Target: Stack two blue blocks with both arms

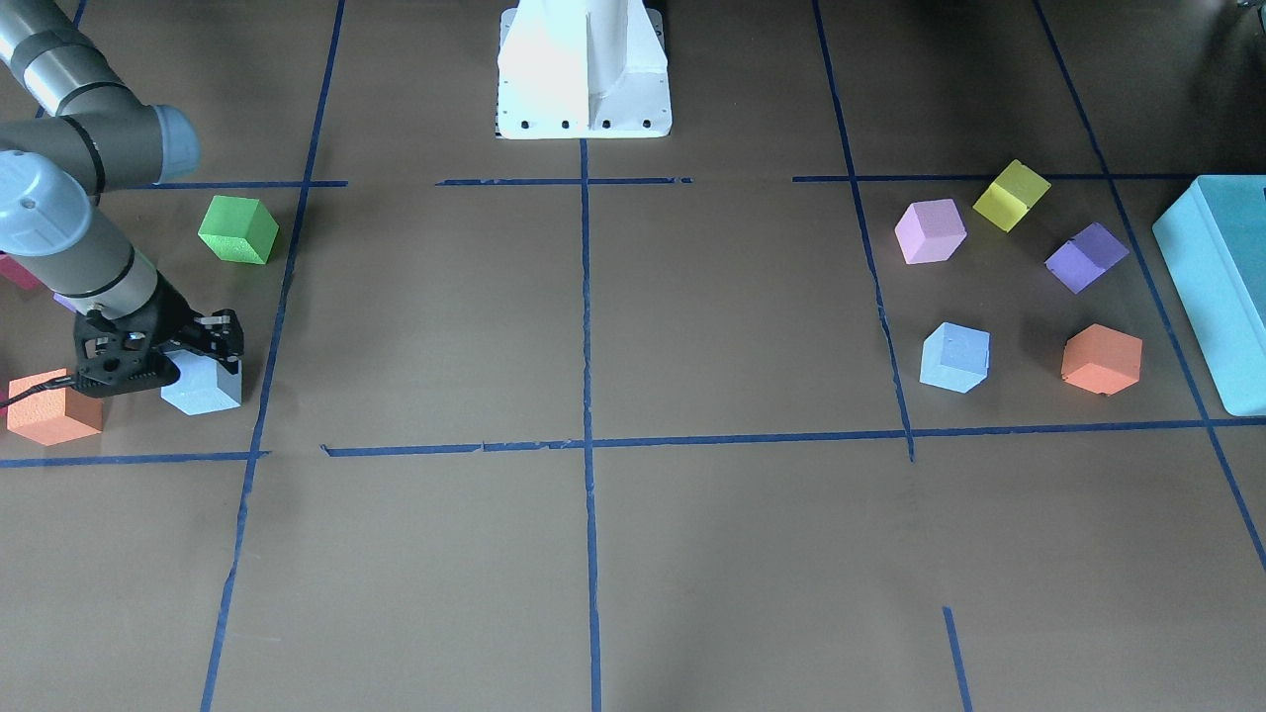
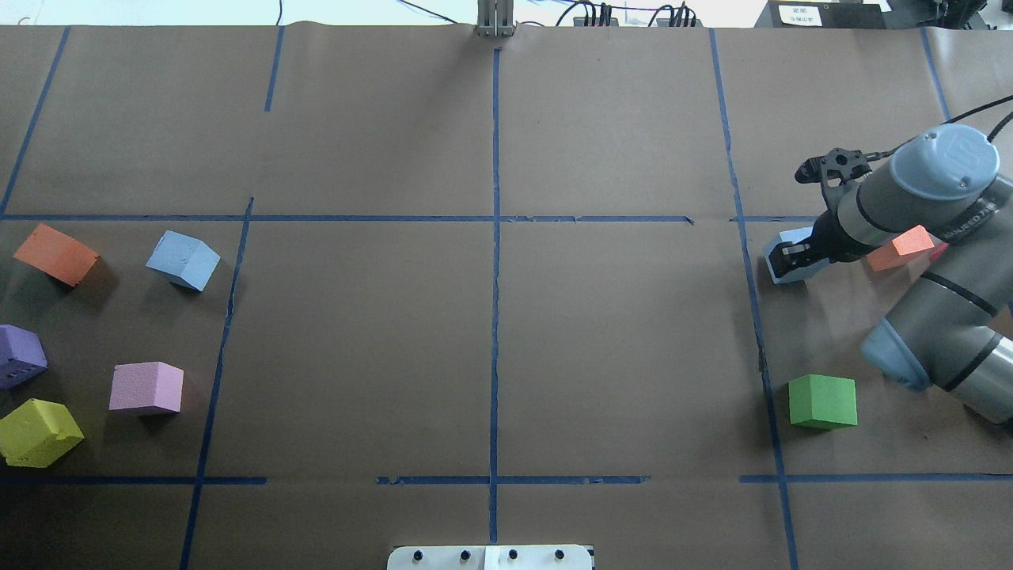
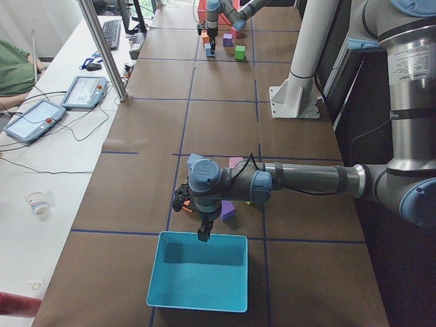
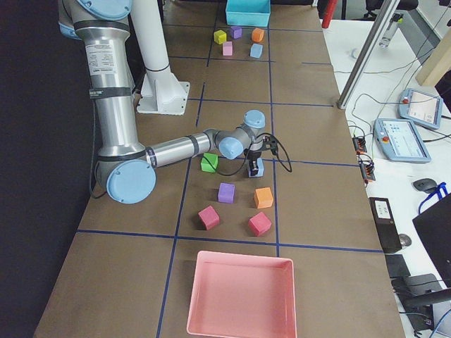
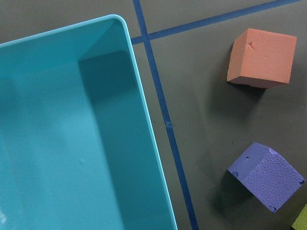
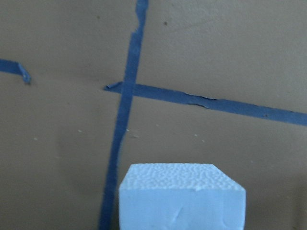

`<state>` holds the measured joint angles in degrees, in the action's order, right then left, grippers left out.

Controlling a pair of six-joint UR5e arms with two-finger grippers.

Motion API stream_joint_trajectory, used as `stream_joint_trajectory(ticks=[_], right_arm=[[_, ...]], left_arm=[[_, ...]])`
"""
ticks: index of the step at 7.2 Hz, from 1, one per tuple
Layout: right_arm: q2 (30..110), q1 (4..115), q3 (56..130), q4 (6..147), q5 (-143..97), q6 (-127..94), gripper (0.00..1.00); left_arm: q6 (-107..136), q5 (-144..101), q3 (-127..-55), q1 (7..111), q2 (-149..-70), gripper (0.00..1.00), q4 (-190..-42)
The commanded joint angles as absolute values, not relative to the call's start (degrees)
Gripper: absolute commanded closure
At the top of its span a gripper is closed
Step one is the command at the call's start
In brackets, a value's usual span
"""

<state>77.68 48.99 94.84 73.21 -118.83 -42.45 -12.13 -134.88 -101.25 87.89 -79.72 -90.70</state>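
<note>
One pale blue block (image 2: 779, 267) sits at my right gripper (image 2: 794, 257), whose jaws are closing on its two sides at table height. It also shows in the front view (image 1: 203, 388) and fills the bottom of the right wrist view (image 6: 182, 199). The second blue block (image 2: 183, 260) lies free on the table's left side, also seen in the front view (image 1: 954, 358). My left gripper (image 3: 204, 235) hangs over the rim of the turquoise box (image 3: 197, 272), far from that block. It shows only in the left side view, so I cannot tell whether it is open.
A green cube (image 2: 823, 401) and an orange cube (image 2: 898, 247) lie near the right gripper. Orange (image 2: 55, 253), purple (image 2: 20, 356), pink (image 2: 146, 388) and yellow (image 2: 38, 431) cubes surround the second blue block. A pink tray (image 4: 241, 296) stands at the right end.
</note>
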Motion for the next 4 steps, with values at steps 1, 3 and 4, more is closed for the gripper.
stream_joint_trajectory(ticks=[1,3,4], right_arm=[[63.87,43.55,94.49,85.65,-118.39,-52.83,0.68],[47.72,35.55,85.58,87.45,-111.84,-69.27,0.66],[40.15,33.25,78.12,87.28,-110.06,-73.0,0.63]], left_arm=[[-12.13,-134.91,-101.25,87.89,-79.72,0.0,-90.7],[-12.13,-134.91,-101.25,87.89,-79.72,0.0,-90.7],[-12.13,-134.91,-101.25,87.8,-79.72,0.0,-90.7]])
